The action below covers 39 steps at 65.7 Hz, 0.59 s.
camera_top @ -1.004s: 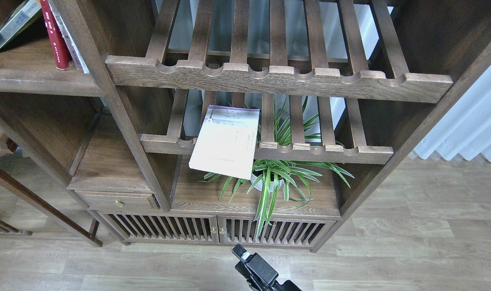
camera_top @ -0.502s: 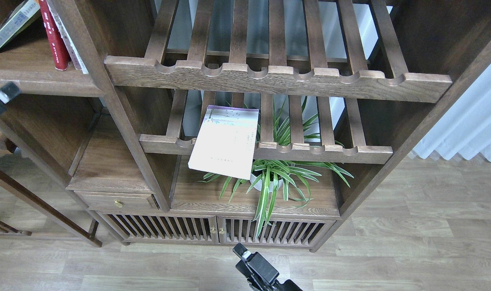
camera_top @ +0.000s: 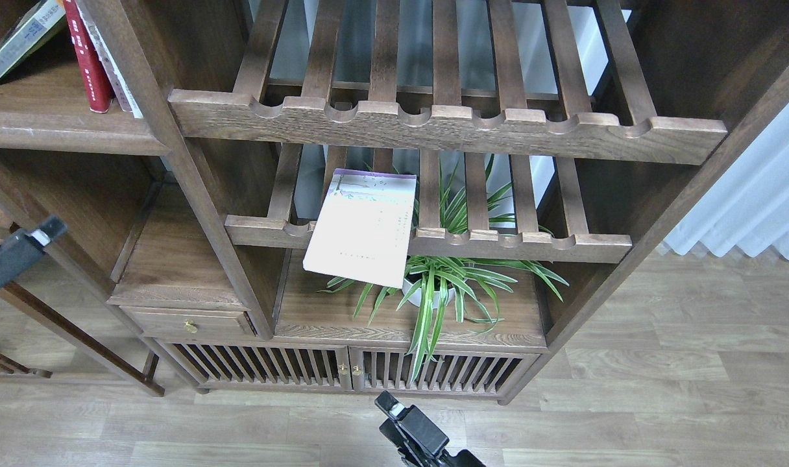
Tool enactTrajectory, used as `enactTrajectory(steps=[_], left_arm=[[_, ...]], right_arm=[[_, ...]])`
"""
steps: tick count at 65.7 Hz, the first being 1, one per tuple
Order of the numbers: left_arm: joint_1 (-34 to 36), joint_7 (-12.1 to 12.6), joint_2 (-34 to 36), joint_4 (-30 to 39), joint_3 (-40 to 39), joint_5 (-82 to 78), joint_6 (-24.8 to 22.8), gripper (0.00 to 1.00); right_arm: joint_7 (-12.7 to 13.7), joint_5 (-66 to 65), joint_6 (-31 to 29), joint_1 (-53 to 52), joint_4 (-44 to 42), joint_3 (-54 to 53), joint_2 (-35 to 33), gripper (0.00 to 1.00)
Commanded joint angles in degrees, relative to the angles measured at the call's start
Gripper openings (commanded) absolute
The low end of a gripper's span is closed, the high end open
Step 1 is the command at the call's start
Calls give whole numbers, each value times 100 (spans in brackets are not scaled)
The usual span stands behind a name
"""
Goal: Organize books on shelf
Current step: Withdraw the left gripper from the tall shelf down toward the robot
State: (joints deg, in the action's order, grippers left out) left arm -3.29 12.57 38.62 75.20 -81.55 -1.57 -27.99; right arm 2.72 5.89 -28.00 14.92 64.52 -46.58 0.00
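Note:
The flat dark-brown shelf [camera_top: 57, 123] is at the top left. On it a yellow-green and grey book [camera_top: 15, 42] leans right, and a red book [camera_top: 86, 61] stands upright with a thin whitish book [camera_top: 119, 81] against its right side. The pale lavender-white book [camera_top: 364, 227] rests tilted on the lower slatted rack [camera_top: 518, 245], its near end hanging over the front rail. My left gripper [camera_top: 28, 243] hangs at the left edge, well below the shelf, holding nothing that shows. My right gripper [camera_top: 394, 412] is low at the bottom centre, above the floor. Both are too dark for me to tell their fingers apart.
An upper slatted rack [camera_top: 446, 123] juts out above the lavender book. A potted spider plant [camera_top: 446, 285] stands on the board below the lower rack. A small drawer [camera_top: 187, 322] and slatted cabinet doors [camera_top: 349, 370] are beneath. A curtain [camera_top: 751, 207] hangs at the right.
My left gripper has dropped from the shelf's level at the top left down to the lower left edge. The books and my right gripper have not moved.

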Motion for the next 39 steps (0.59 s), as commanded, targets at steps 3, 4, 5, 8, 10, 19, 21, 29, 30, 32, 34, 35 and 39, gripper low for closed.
enactTrajectory(steps=[3, 4, 5, 8, 10, 19, 21, 29, 30, 32, 34, 35, 39], left_arm=[[-58, 0, -136, -172, 96, -1, -1, 100], [-58, 0, -136, -181, 104, -1, -1, 100], [-58, 0, -136, -181, 104, -1, -1, 100], [-58, 0, -153, -199, 104, -10, -1, 100], [-75, 0, -153, -208, 104, -1, -1, 100], [-128, 0, -162, -243, 122, -1, -1, 100], [-128, -9, -188, -251, 122, -1, -1, 100], [-242, 0, -382, -278, 122, -1, -1, 100], [-277, 0, -417, -278, 122, -1, -1, 100], [-313, 0, -435, -278, 122, -1, -1, 100], [-365, 0, -478, -278, 131, -1, -1, 100], [-383, 0, -505, -278, 131, -1, -1, 100], [-471, 0, -575, -278, 139, -1, -1, 100]], right_arm=[[0, 9, 0, -7, -9, -9, 0, 99], [0, 9, 0, -7, -9, -9, 0, 99], [0, 9, 0, -7, 0, -9, 0, 99], [0, 9, 0, -7, 0, -9, 0, 99], [0, 9, 0, -7, -9, -9, 0, 99], [0, 9, 0, -7, -44, 0, 0, 99], [0, 9, 0, -7, -44, 0, 0, 99], [-9, 9, 0, -7, -44, 0, 0, 99], [-9, 9, 0, -7, -44, 0, 0, 99], [-9, 9, 0, -7, -44, 0, 0, 99], [-9, 18, 0, -7, -44, 0, 0, 99], [-9, 18, 0, -7, -44, 0, 0, 99], [-9, 18, 0, -7, -53, 0, 0, 99]])
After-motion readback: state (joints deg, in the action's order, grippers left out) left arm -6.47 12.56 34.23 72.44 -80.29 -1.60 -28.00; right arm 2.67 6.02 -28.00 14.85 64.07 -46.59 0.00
